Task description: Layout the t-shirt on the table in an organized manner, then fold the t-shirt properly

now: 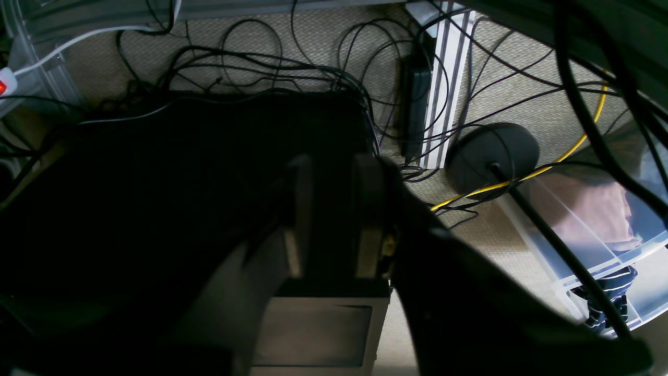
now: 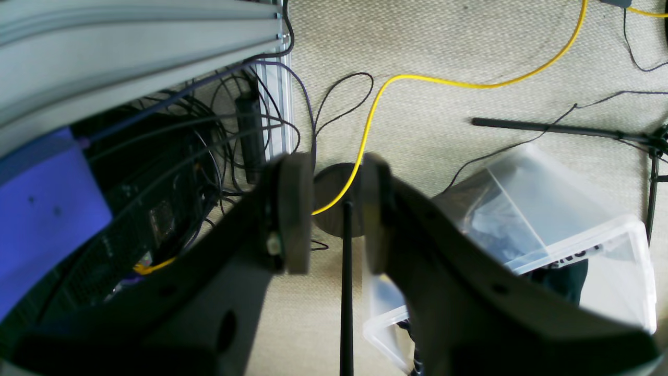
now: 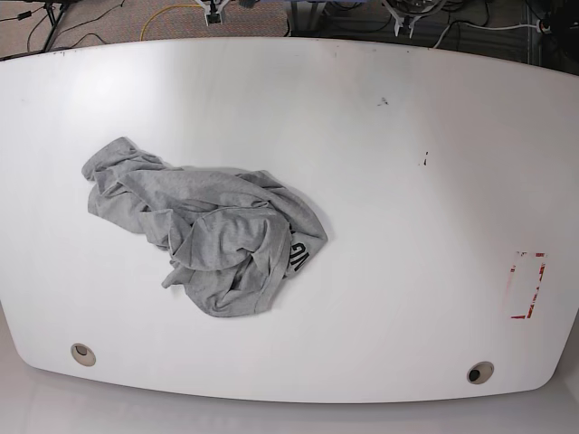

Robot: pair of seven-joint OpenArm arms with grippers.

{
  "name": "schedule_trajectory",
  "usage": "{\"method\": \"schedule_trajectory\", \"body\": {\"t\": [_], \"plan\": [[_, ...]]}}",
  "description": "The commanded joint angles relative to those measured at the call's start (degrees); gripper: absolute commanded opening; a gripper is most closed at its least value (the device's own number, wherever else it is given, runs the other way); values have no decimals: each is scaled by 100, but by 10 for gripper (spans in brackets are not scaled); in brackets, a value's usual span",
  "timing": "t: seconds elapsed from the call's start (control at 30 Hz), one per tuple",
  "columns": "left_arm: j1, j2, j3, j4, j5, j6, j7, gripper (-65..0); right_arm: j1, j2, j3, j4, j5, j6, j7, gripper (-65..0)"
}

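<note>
Grey cotton t-shirt lies crumpled, soft-folded, toward the smooth white table's left edge; my left pincer and right pincer hang off-table above carpet, slightly parted, holding nothing.

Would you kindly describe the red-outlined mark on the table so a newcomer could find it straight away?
Start with the white table in the base view and go to its right edge, far from the crumpled grey t-shirt. There sits the red-outlined rectangle, the only coloured marking, above the right grommet hole.
</note>
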Motion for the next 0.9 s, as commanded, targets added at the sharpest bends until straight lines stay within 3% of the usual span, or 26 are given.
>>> {"method": "schedule_trajectory", "body": {"t": [0.0,0.87], "plan": [[6,-10,8,-5,5,38,-32,-535,-55,21,16,28,-2,12,71,-491],[54,-25,5,10,17,27,28,-535,-89,30,25,44,-6,14,55,-490]]}}
